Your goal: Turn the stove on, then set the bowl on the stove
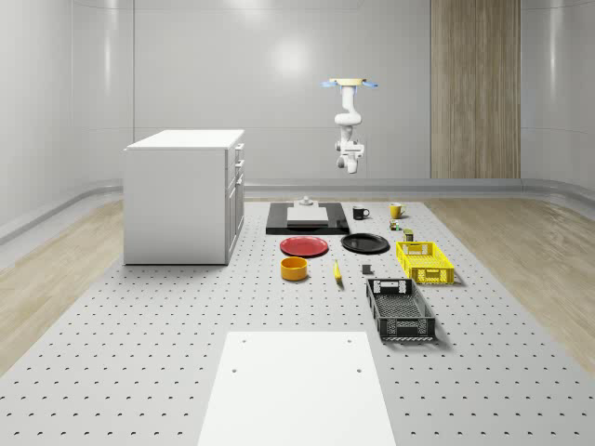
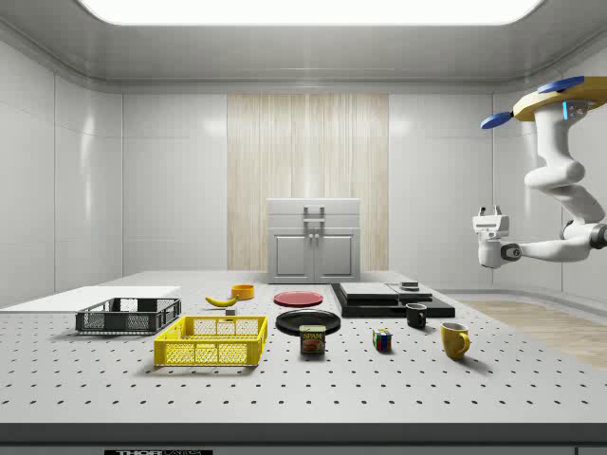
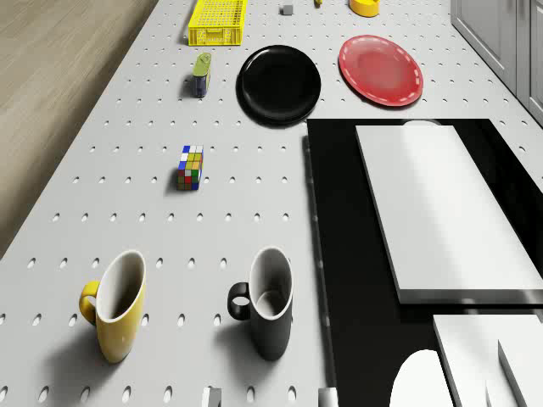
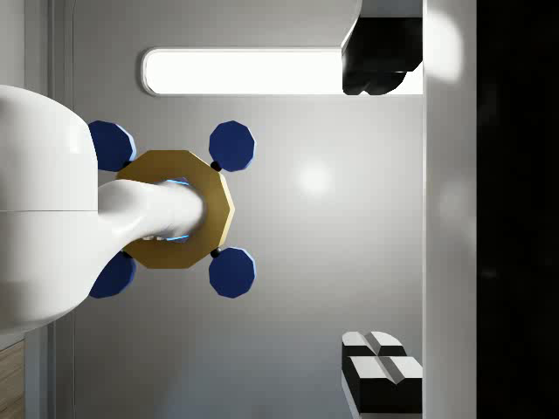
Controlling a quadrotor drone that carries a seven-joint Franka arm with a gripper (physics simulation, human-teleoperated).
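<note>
The stove (image 1: 307, 221) is a black base with a white slab and a small knob (image 1: 304, 200) at the far middle of the table; it also appears in the side view (image 2: 384, 299) and the drone view (image 3: 339, 254). The yellow bowl (image 1: 295, 268) sits nearer the front, in front of the red plate (image 1: 304, 246), and shows as the bowl (image 2: 243, 292) and the bowl (image 3: 365, 7). The drone (image 1: 349, 84) hovers high over the table's far end, behind the stove and mugs. My gripper (image 2: 490, 214) hangs well above the table, turned up toward the drone (image 4: 175, 209); the gripper (image 4: 383, 218) is open and holds nothing.
A white cabinet (image 1: 184, 195) stands at the whole-scene view's left. Black plate (image 1: 364, 243), black mug (image 3: 267, 301), yellow mug (image 3: 114, 305), Rubik's cube (image 3: 190, 167), can (image 3: 201, 75), banana (image 1: 337, 270), yellow crate (image 1: 424, 261), black crate (image 1: 400, 308) and a white board (image 1: 297, 386) share the table.
</note>
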